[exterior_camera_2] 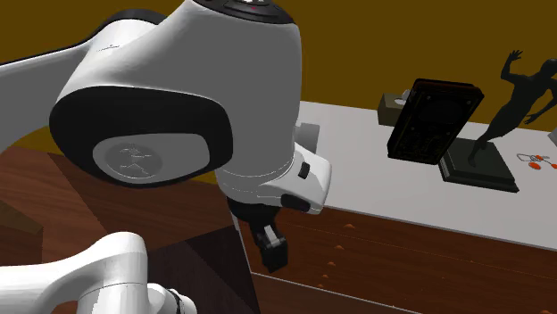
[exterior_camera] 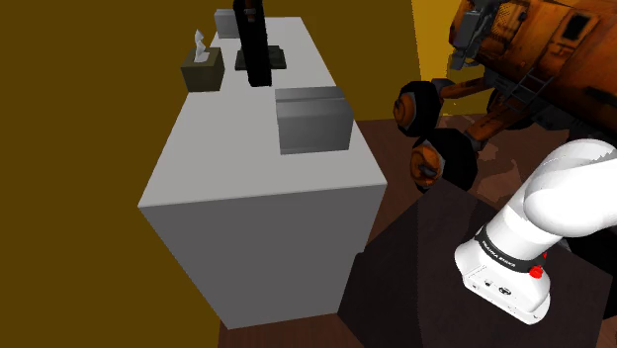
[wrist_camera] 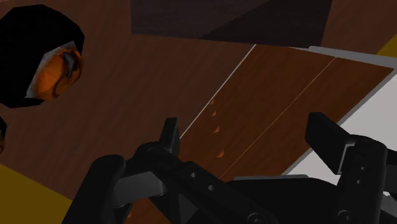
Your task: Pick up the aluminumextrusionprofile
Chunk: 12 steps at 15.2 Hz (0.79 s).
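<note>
Nothing done yet, I judge: gripper (wrist_camera: 245, 137) hangs empty, fingers apart, over wood floor (wrist_camera: 127, 83), well apart from the grey aluminumextrusionprofile (exterior_camera: 259, 69) on the white table (exterior_camera: 247, 168), five o'clock from the stand (exterior_camera: 415, 277); reach, clasp, lift remain.

Arm (exterior_camera: 550, 212) and orange machine (exterior_camera: 519, 61) partly beyond shoulder view's edge

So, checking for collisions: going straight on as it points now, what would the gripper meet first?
Probably the brown wooden drawer front of the white table: the open gripper looks straight at it, with nothing in between, though depth is hard to judge.
</note>
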Available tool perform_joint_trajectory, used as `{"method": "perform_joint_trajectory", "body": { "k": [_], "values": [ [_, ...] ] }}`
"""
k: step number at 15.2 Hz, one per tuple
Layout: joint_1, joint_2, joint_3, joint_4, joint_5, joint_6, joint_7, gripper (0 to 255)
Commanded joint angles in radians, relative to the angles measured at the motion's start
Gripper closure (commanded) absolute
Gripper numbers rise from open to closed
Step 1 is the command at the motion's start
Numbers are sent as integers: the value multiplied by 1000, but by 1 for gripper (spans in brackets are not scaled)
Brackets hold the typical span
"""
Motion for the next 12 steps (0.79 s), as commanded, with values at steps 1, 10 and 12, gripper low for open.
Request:
{"method": "perform_joint_trajectory", "body": {
  "k": [1,10,12],
  "values": [
    [0,0,0,0,0,0,0,0],
    [119,179,110,79,95,103,-13,0],
    [143,220,135,103,111,122,-17,0]
  ]
}}
